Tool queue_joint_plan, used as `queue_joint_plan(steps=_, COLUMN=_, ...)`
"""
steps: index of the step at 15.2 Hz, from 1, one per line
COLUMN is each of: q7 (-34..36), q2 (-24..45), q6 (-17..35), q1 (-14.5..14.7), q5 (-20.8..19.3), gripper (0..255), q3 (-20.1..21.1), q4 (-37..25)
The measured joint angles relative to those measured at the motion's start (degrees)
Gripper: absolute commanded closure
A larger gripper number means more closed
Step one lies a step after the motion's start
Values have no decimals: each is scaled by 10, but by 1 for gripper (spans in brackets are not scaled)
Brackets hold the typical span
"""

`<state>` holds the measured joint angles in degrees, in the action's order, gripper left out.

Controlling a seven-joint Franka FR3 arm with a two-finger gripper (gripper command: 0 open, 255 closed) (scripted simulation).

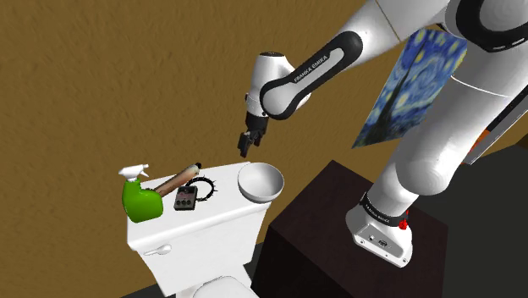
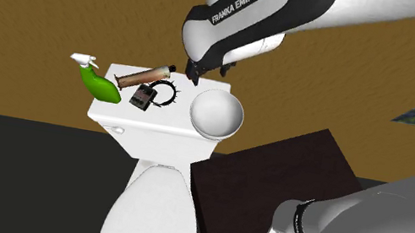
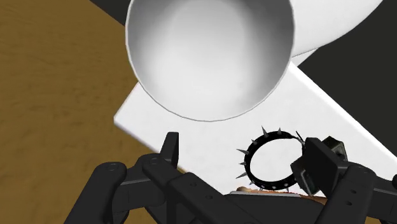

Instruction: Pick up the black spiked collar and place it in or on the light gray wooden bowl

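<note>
Toilet tank (image 1: pixel 211 227) holds 1 spiked collar (image 1: pixel 206 187), 1 bowl (image 1: pixel 260 181), 1 green bottle (image 1: pixel 141 202).

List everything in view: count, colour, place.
toilet: 1, white, against the brown wall.
spiked collar: 1, black, on its tank, beside the bowl.
bowl: 1, pale grey, empty, tank's end nearest the stand.
spray bottle: 1, green, tank's other end.
tube: 1, brown, between bottle and collar.
small box: 1, dark, by the collar.
painting: 1, blue and yellow, behind the arm.
stand: 1, dark, beside the toilet.
arm: 1, white.
gripper: 1, black, open, above the tank.
</note>
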<state>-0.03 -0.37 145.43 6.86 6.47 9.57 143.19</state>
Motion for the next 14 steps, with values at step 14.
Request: queue_joint_plan(steps=14, q7=58, q2=319, q6=151, q1=74, q5=-124, gripper=0, q3=-30, q4=-218)
